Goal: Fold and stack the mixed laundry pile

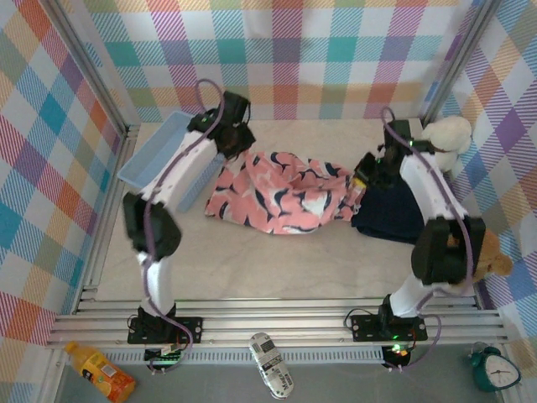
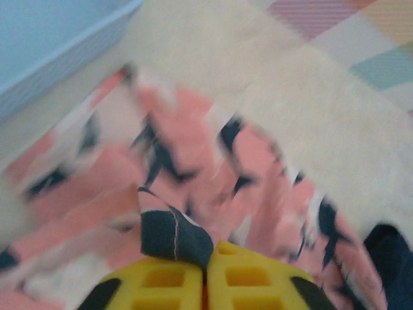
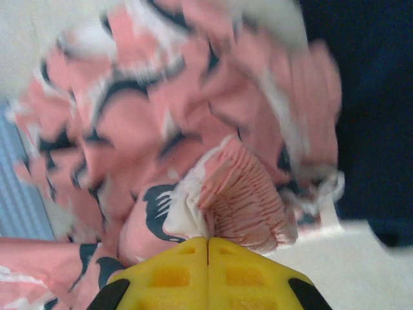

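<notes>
Two garments are counted: one pink garment (image 1: 281,197) pinched at both finger pairs, one navy T-shirt (image 1: 390,214) just beside the right fingers. Two grippers are counted: left gripper (image 2: 208,258), right gripper (image 3: 208,242). Two plush toys are logged: white plush toy (image 1: 449,134), brown plush toy (image 1: 495,264). One blue basket (image 1: 151,151) is counted beside the left fingers. One orange bottle (image 1: 101,371), one teal clock (image 1: 495,369), one patterned can (image 1: 273,365) are noted

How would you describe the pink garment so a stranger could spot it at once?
Start at the pale table. The pink garment lies crumpled across its middle. Unlike the plain navy T-shirt beside it, it carries a navy-and-white print.
</notes>
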